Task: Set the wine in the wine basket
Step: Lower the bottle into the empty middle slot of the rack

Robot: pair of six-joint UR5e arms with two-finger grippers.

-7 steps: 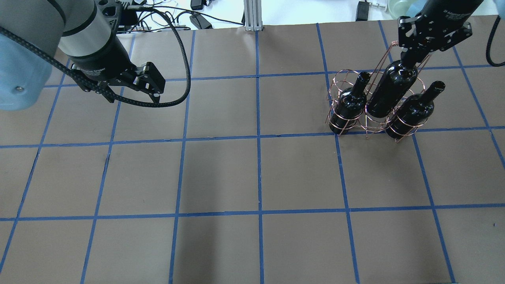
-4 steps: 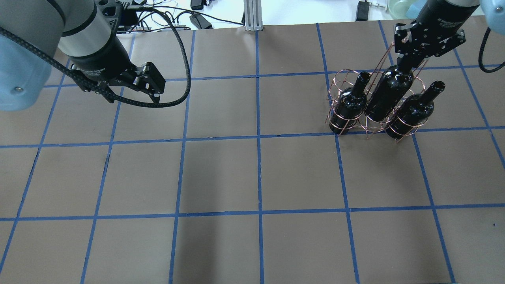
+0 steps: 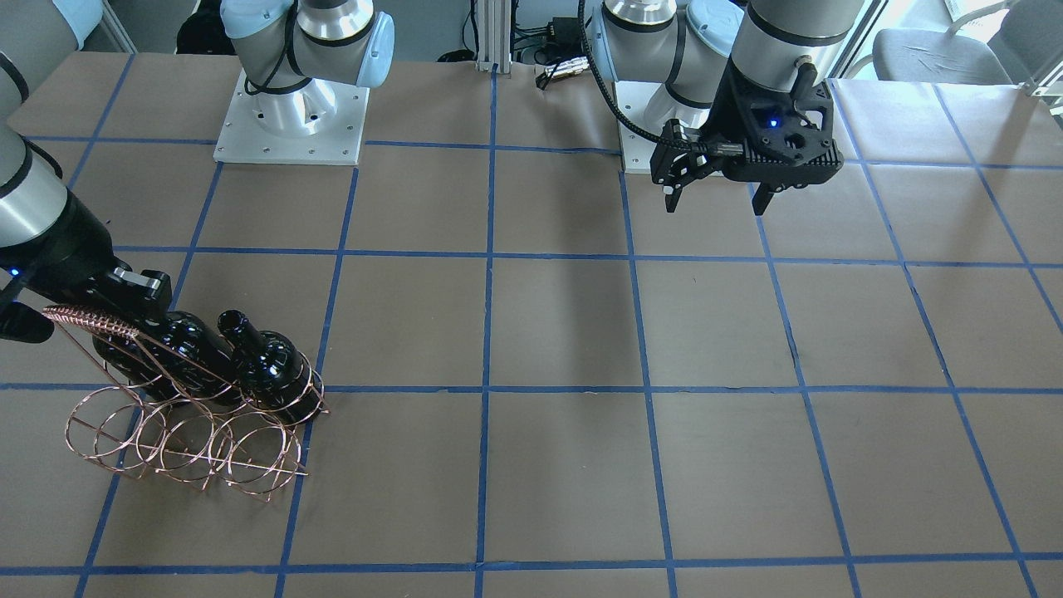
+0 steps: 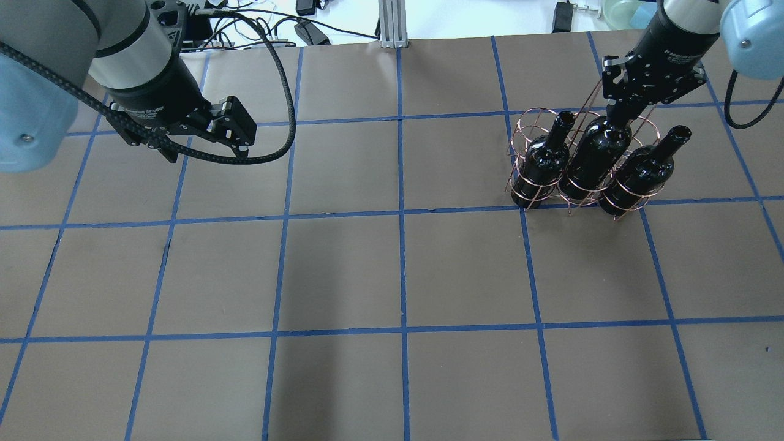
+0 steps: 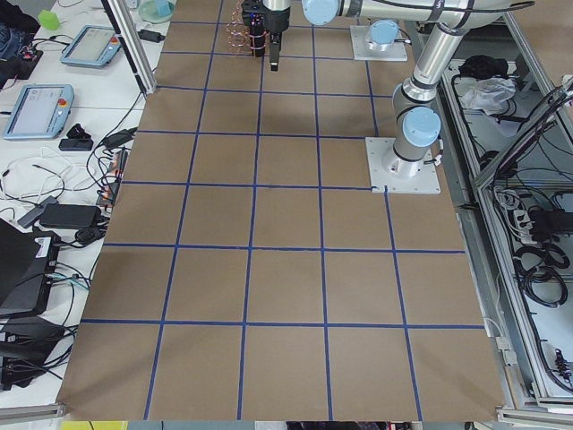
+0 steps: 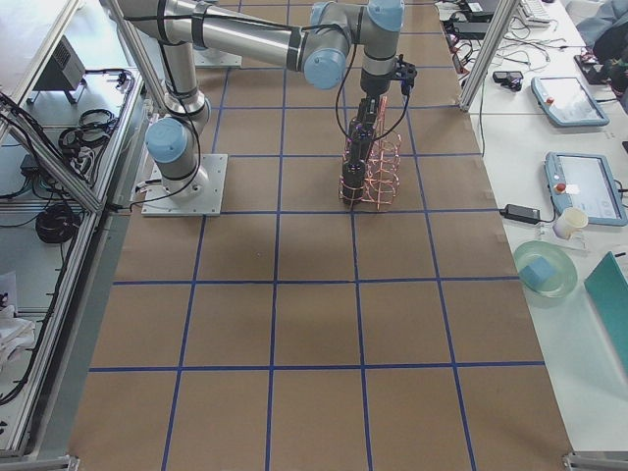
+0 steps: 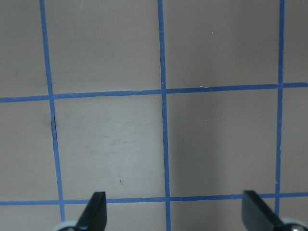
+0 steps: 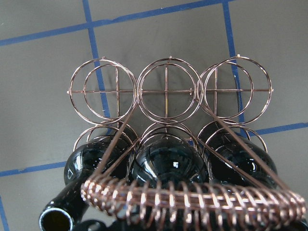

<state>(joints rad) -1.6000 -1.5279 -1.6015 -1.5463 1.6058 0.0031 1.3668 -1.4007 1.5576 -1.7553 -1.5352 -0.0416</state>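
Observation:
Three glossy black wine bottles stand in the near row of the copper wire basket (image 4: 527, 131) at the table's right. My right gripper (image 4: 617, 111) is shut on the neck of the middle bottle (image 4: 591, 162), which sits down in the middle ring between the left bottle (image 4: 542, 165) and the right bottle (image 4: 643, 171). The right wrist view shows the coiled handle (image 8: 192, 202) over the bottle shoulders (image 8: 166, 163) and the far row of rings (image 8: 166, 91) bare. My left gripper (image 4: 202, 138) hangs open and empty over the far left of the table; its fingertips (image 7: 94, 211) are wide apart.
Brown table paper with a blue tape grid (image 4: 401, 214). An aluminium post (image 4: 392, 24) and cables lie at the far edge. The arm bases (image 3: 291, 116) stand at the robot's side. Tablets and a bowl (image 6: 545, 270) sit on a side bench.
My right gripper has gone down with the middle bottle, which has sunk from above its neighbours into the middle ring. The left arm has not moved.

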